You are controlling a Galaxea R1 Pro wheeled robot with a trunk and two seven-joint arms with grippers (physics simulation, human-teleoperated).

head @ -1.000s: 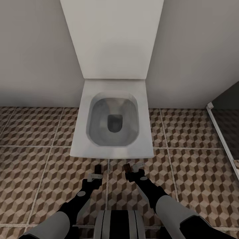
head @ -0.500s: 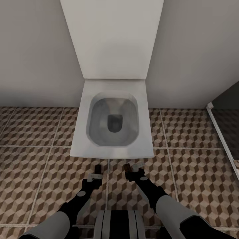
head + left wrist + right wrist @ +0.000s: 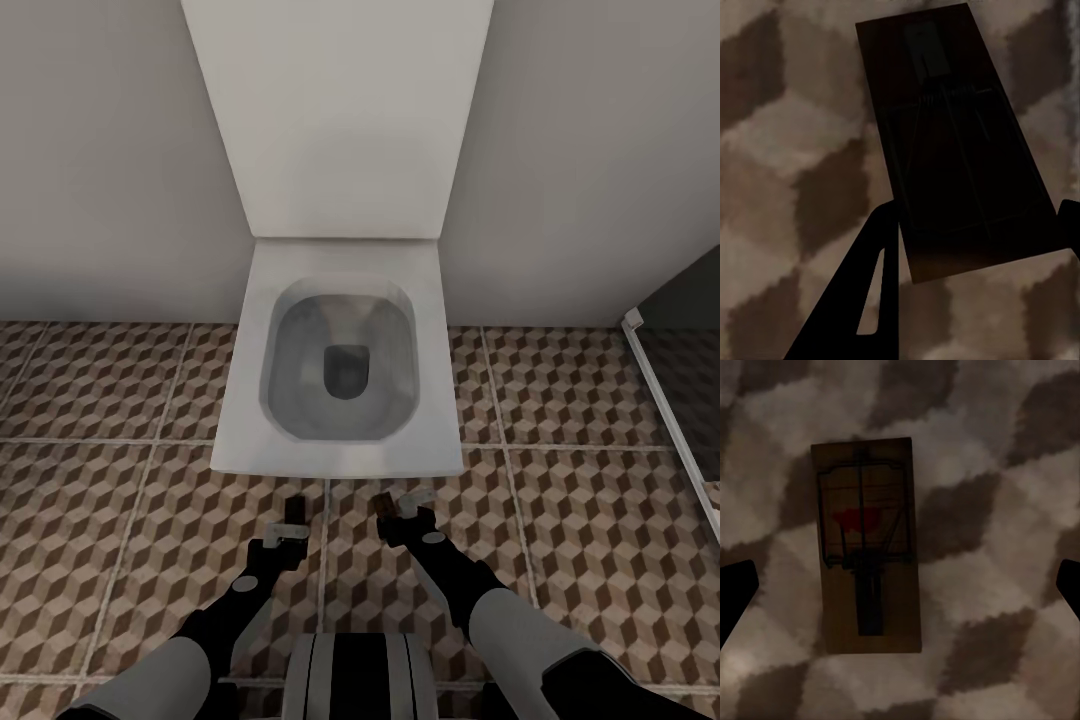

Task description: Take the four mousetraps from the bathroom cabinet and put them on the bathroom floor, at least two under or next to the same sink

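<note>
My left gripper (image 3: pixel 292 520) hangs low over the bathroom floor (image 3: pixel 110 500), just in front of a white toilet. In the left wrist view its fingers (image 3: pixel 874 277) press the long edges of a dark brown mousetrap (image 3: pixel 945 135), so the left gripper (image 3: pixel 979 221) is shut on it. My right gripper (image 3: pixel 402 512) is beside it and stands open. In the right wrist view a second mousetrap (image 3: pixel 866 547) with a red mark lies flat on the tiles, apart from the wide-spread fingertips (image 3: pixel 735 592). The cabinet and the bathroom sink are out of view.
A white square toilet (image 3: pixel 340 440) with its lid up stands against the pale wall directly ahead, its front rim close to both grippers. A dark glass panel with a white frame (image 3: pixel 660 390) runs along the right. Patterned tiles stretch to the left and right.
</note>
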